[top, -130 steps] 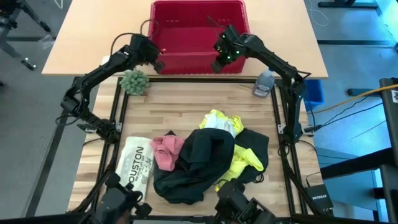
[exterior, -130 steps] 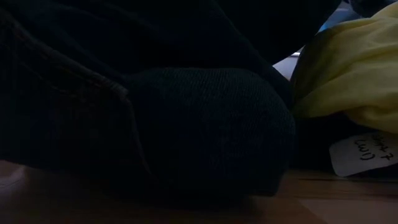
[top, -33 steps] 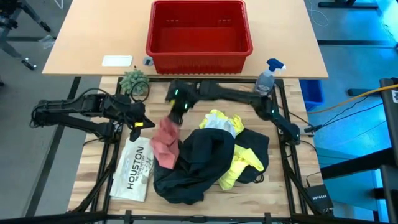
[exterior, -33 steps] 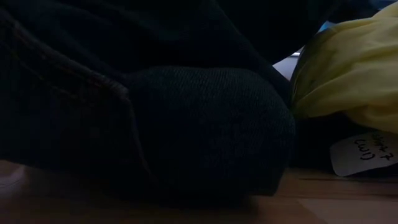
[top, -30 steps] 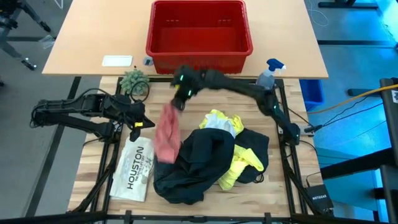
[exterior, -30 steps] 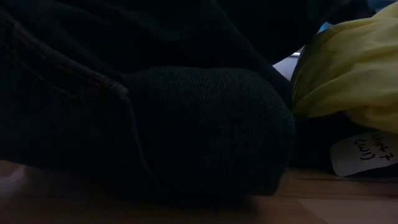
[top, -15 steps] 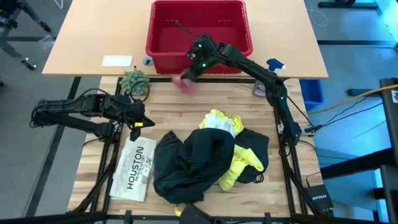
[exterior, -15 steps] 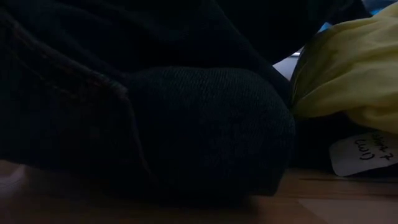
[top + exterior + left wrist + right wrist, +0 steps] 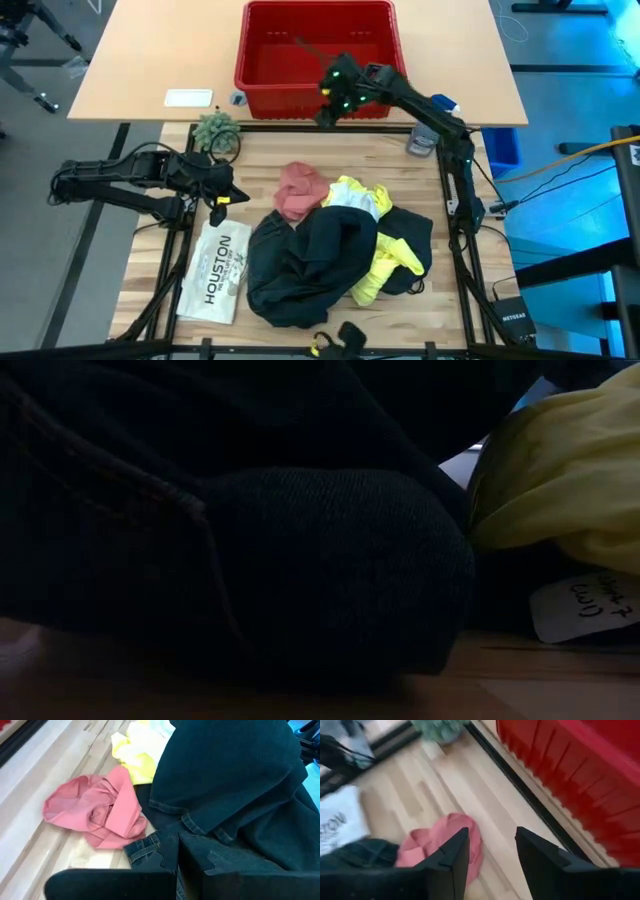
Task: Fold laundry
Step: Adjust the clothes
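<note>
table point(image 9: 400, 175) | on it: pink cloth point(image 9: 300, 189), trousers point(image 9: 310, 255), plant point(image 9: 215, 130)

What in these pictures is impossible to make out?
- Low view: the dark trousers fill the picture, hiding the table, both arms and the pink cloth.
- High view: the white cloth is mostly covered by the yellow T-shirt and the trousers.
- Low view: the handwritten tag is cut off by the edge and only partly readable.

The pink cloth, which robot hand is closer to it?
The left. The left gripper hangs in the air to the left of the pink cloth, while the right gripper is up by the red basket, farther away.
</note>
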{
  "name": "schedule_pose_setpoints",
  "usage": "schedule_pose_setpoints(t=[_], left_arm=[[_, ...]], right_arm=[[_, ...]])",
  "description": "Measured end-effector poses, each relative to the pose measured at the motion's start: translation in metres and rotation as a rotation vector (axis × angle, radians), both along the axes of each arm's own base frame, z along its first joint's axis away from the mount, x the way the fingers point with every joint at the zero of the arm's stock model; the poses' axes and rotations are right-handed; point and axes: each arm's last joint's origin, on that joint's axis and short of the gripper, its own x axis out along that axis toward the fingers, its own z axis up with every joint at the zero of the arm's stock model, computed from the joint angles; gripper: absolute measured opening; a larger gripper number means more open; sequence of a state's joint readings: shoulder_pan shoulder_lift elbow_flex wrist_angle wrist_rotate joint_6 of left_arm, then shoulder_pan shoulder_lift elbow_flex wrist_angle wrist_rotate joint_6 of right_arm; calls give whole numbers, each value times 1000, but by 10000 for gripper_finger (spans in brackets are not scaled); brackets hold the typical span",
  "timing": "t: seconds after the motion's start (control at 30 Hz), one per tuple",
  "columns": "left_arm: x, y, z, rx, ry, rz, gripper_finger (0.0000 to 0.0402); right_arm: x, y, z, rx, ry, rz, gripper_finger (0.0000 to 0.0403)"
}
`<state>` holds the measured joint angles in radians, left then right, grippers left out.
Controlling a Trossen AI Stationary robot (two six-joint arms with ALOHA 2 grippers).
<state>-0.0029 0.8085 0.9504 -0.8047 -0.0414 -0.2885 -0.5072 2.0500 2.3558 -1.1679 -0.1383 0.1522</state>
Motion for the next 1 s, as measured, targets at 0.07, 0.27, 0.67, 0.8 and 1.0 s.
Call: schedule_pose_setpoints(t=[0.07,0.27,0.67,0.8,1.0], left_arm=[[0,0,0,-4,0,4,0],[13,1,-26,17,17,-5,0],[71,43,-87,66,202,40,0],[89,56,-101,58,186,3,0],[107,79,-124,41,196,12,0]], right_arm=[[-12,7,14,11,-16,14,146],[-32,44,21,111,124,88,129],[-16,139,20,-52,290,187,93],[-11,157,16,-64,288,167,90],[5,177,1,-58,251,145,89]])
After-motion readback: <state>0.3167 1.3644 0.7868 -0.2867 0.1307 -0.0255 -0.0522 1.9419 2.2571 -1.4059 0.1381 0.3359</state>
